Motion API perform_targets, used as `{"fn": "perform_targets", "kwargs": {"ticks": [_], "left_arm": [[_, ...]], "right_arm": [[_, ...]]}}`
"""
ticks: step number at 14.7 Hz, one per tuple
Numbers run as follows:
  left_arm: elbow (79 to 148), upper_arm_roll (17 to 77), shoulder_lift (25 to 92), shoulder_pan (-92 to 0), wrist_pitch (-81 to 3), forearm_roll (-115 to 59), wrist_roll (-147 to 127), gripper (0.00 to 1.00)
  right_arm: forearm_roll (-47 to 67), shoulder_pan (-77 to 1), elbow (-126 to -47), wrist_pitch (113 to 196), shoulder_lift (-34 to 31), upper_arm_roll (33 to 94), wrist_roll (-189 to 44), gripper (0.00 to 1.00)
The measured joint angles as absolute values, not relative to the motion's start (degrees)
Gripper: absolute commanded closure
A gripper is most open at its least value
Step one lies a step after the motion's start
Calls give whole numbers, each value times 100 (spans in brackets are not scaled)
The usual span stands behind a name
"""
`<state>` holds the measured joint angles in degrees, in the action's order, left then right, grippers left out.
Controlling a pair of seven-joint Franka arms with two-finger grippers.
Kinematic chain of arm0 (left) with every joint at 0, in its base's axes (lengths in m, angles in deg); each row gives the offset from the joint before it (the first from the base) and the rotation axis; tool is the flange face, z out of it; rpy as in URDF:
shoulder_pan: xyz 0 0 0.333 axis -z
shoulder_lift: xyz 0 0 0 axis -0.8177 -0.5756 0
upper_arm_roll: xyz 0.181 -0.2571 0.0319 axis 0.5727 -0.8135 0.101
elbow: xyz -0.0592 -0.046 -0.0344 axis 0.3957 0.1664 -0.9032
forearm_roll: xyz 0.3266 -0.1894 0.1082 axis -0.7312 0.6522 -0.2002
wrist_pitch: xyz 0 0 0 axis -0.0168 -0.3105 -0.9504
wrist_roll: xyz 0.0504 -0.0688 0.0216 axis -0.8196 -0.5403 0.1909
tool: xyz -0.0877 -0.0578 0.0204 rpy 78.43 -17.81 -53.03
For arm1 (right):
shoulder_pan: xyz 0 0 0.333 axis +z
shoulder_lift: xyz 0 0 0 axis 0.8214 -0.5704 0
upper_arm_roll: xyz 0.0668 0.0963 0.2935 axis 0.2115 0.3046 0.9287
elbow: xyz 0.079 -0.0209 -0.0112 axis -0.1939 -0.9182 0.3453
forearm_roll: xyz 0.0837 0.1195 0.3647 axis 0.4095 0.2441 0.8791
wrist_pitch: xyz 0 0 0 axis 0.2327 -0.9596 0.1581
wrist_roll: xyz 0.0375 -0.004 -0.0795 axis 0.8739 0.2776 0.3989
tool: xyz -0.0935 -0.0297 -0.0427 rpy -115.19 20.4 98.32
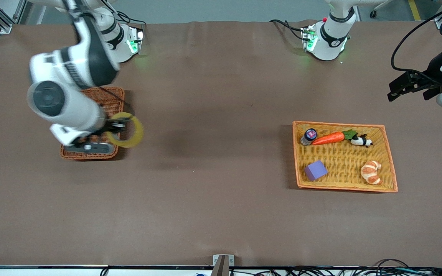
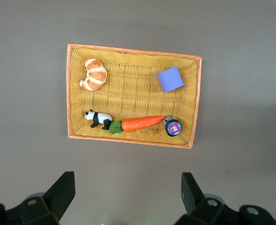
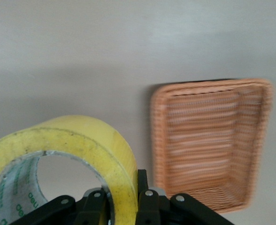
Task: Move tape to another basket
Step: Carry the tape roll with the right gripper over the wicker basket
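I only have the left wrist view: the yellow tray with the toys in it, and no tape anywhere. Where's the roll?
Observer: The tape is up in the air in the right gripper, with the jaws shut on the roll's wall.
Operator: Over what?
Observer: Over the edge of the reddish-brown basket, at the right arm's end of the table.
Operator: And where does my arm sit from outside?
Observer: The left gripper waits with its jaws open over bare table beside the tray, at the left arm's end.
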<state>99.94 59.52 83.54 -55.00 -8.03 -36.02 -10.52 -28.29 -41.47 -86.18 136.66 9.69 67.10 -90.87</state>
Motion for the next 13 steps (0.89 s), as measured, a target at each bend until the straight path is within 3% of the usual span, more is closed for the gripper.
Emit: {"fn": "perform_targets", "kwargs": {"ticks": [5, 8, 13], "left_arm": [[10006, 5951, 8354, -5499, -803, -3601, -1052, 0], [10010, 5950, 8354, -5499, -803, -3601, -1051, 0], [10011, 5950, 8354, -5499, -755, -3601, -1051, 0]], "right_arm": [[-2832, -4731, -9645, 14040, 1293, 6073, -7369, 98], [-2831, -4739, -10656, 14999, 1507, 5594, -6757, 98], [-2831, -4735, -12220, 16804, 1634, 5379, -6425, 98]]}}
